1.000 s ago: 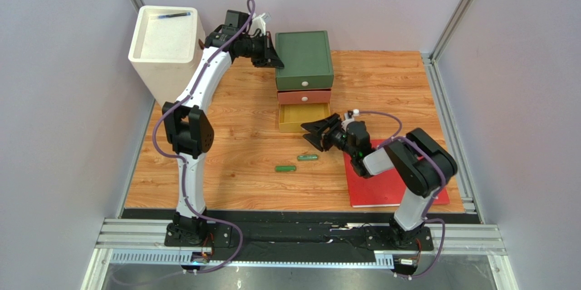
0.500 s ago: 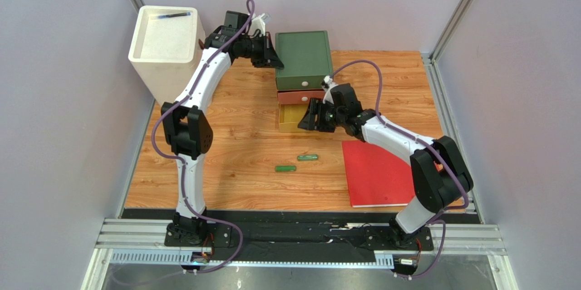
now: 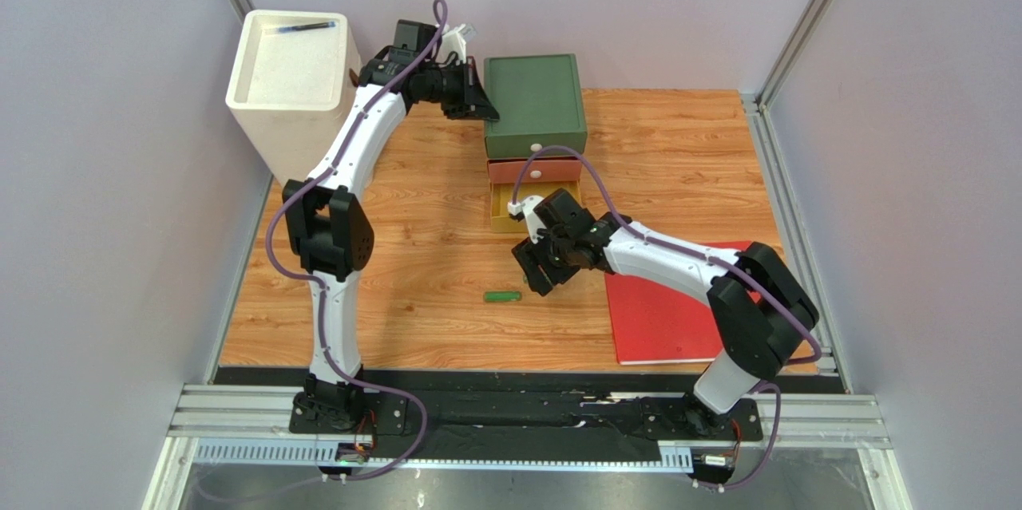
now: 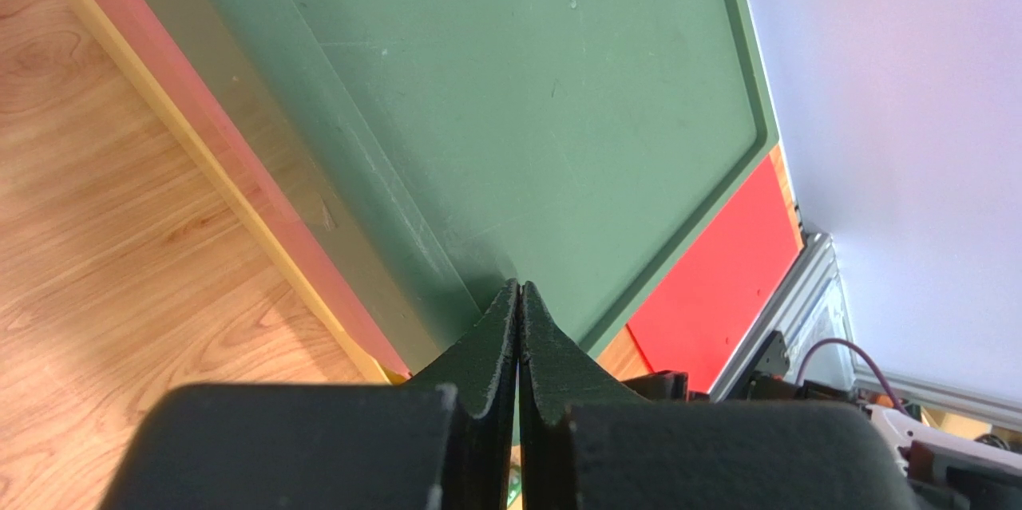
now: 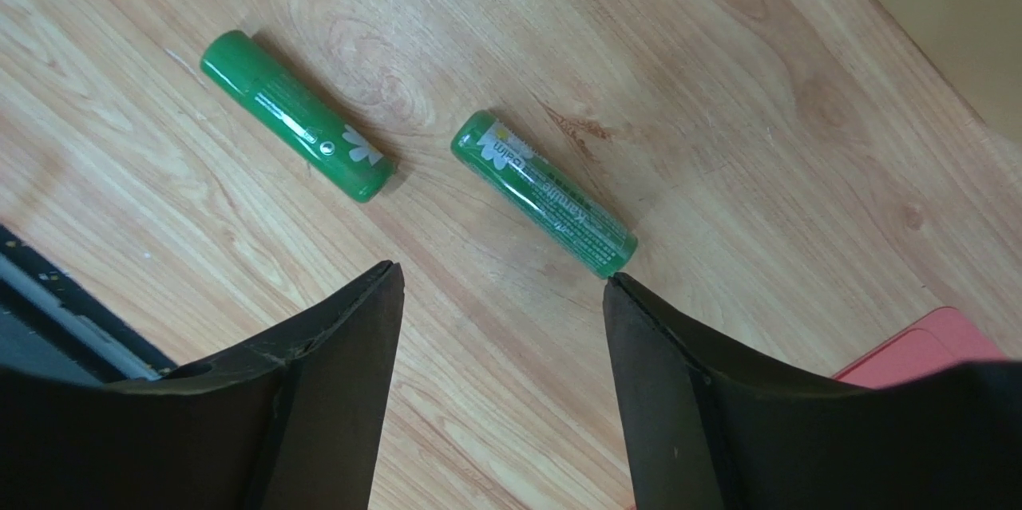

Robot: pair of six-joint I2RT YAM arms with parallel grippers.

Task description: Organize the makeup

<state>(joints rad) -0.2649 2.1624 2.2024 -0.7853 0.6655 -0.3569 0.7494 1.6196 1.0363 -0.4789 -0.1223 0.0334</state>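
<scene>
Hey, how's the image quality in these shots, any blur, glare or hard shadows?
Top external: even light, soft shadows, nothing blurred. Right wrist: the green tube with lettering is sharp, faintly glossy. Left wrist: the left gripper looks soft-edged against the green cabinet top.

Tube with lettering (image 5: 543, 193): you see glossy green, with pale yellow print.
Other tube (image 5: 298, 115): the same green, with a white flower mark near one end.
Table (image 3: 420, 259): light wood grain.
Drawer unit (image 3: 534, 103): dark green top; salmon middle drawer (image 3: 534, 170); yellow bottom drawer (image 3: 499, 220).
Book (image 3: 666, 319): plain red.
Bin (image 3: 288, 109): white.
</scene>
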